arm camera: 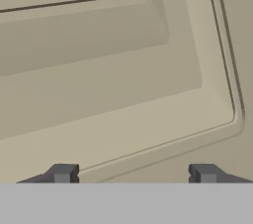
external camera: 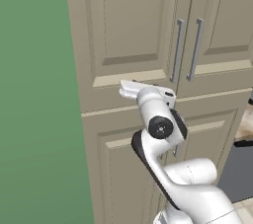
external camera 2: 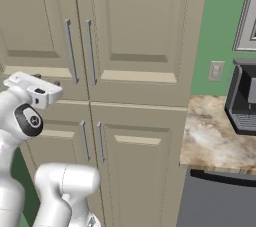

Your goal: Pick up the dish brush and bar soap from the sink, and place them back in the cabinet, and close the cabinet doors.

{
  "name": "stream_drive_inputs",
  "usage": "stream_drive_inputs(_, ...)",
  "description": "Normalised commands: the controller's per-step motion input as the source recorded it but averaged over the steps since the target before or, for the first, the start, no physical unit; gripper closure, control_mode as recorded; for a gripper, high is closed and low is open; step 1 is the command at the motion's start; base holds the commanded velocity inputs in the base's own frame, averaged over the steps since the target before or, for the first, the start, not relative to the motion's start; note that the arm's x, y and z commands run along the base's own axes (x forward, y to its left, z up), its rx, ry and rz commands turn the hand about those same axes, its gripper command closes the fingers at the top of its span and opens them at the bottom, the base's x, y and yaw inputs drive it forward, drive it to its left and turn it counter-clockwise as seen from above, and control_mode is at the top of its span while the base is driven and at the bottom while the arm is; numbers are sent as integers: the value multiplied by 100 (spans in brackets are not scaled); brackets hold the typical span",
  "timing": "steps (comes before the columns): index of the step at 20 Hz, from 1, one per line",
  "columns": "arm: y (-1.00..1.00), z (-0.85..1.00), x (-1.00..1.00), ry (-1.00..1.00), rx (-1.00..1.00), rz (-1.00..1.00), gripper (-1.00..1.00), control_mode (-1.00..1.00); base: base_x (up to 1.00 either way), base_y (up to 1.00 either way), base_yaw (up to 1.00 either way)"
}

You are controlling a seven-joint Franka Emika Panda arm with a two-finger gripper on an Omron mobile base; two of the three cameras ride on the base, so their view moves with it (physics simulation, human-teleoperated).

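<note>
The tall beige cabinet (external camera: 128, 30) stands right in front of me. Its two upper cabinet doors (external camera 2: 135, 26) are shut flush, their grey bar handles (external camera: 178, 50) side by side at the seam. My gripper (external camera: 144, 83) is at the bottom rail of the upper left door, left of the handles. In the hand view the gripper (arm camera: 133, 174) faces the raised panel (arm camera: 99, 45) from very close, and its fingertips (arm camera: 62, 173) stand wide apart, open, with nothing between them. The dish brush, bar soap and sink are out of view.
Two lower doors with short grey handles (external camera 2: 85, 141) are shut below. A green wall (external camera: 34, 94) lies to the left. To the right are a marble counter (external camera 2: 215, 131) with a black coffee machine (external camera 2: 245, 101), a wall outlet (external camera 2: 216, 71) and a dark appliance front (external camera 2: 220, 201).
</note>
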Motion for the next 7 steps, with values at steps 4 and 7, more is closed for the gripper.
stream_drive_inputs(4,0,0,8,-1,0,6,-100,-100,0,0,0)
stream_drive_inputs(7,0,0,1,0,0,5,-100,-100,0,0,0)
